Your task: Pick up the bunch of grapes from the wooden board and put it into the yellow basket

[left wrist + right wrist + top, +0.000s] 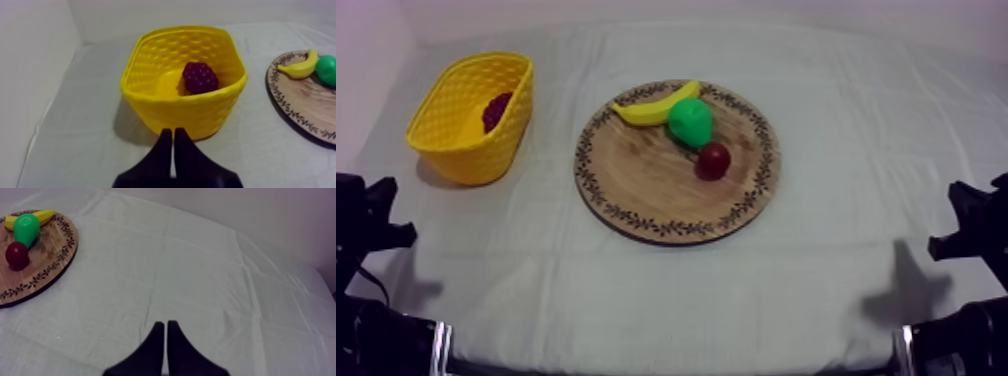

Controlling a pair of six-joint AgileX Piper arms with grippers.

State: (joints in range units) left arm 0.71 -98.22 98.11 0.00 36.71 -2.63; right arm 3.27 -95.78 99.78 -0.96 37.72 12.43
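My left gripper (173,131) is clenched on nothing, and just ahead of it stands the yellow basket (145,95) with the bunch of grapes (199,77) lying inside, so the task looks done. The bunch seems light, stiff and knobbly, best pinched across its bumpy middle should it need lifting. Ahead and left of my right gripper (165,323), likewise clenched empty over the bare surface (200,278), the wooden board (47,263) holds a banana (651,108), a pear (690,122) and a small red fruit (713,160).

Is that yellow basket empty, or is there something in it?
Not empty: the left wrist view looks down into the yellow basket and shows the bunch of grapes lying on its floor.
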